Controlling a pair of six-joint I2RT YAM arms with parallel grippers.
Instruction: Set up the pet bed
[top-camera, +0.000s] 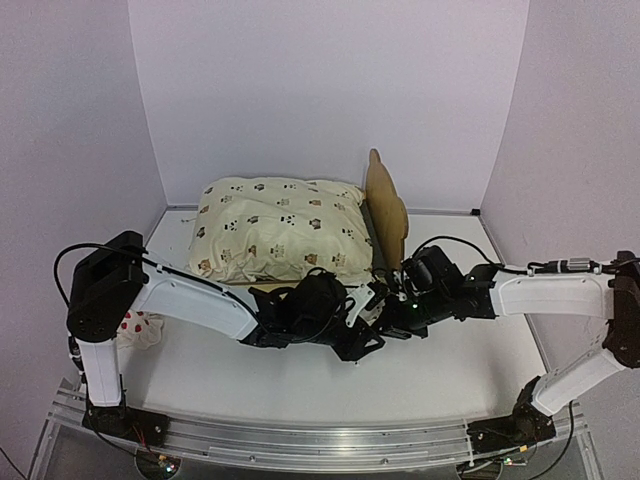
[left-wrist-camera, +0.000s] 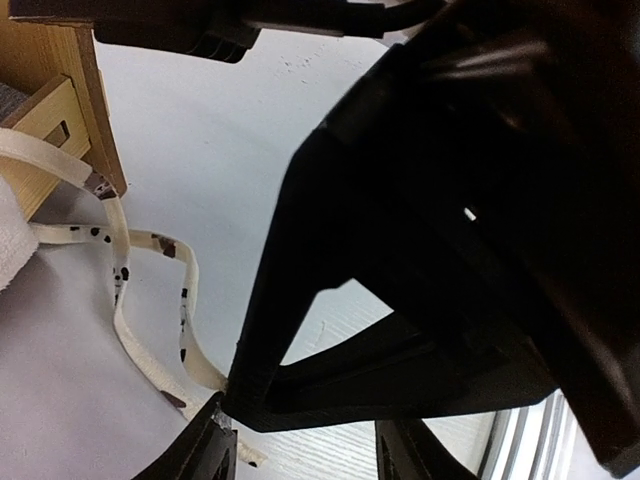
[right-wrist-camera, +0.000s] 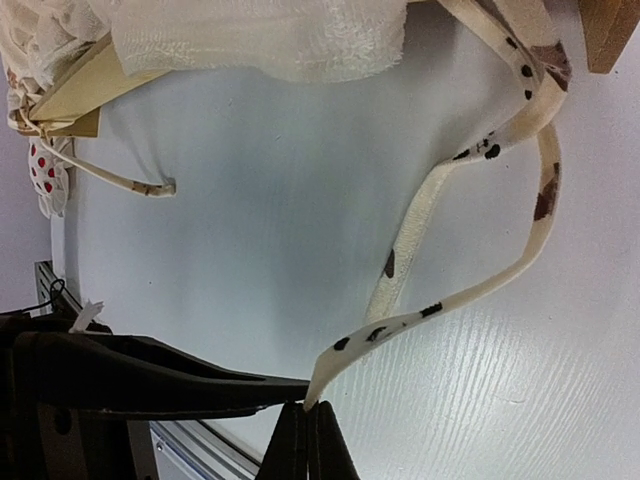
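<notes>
The pet bed (top-camera: 386, 206) stands at the back of the table with its wooden headboard to the right, and the cream bear-print cushion (top-camera: 275, 230) lies on it. Both grippers meet in front of the bed's near right corner. My right gripper (right-wrist-camera: 310, 412) is shut on the end of a cream spotted tie strap (right-wrist-camera: 480, 290) that loops up to the bed's wooden corner (right-wrist-camera: 610, 30). A second strap (right-wrist-camera: 410, 235) hangs above the table. My left gripper (left-wrist-camera: 305, 455) is open beside it, its fingers (left-wrist-camera: 200, 450) apart on either side of the right gripper's black tip, with the strap (left-wrist-camera: 185, 325) ending by the left finger.
A small white pillow with red spots (top-camera: 140, 328) lies at the left, beside the left arm. Another tie (right-wrist-camera: 130, 183) hangs from the bed's other near corner. The metal rail (top-camera: 300, 435) runs along the table's near edge, and walls close in the back and sides.
</notes>
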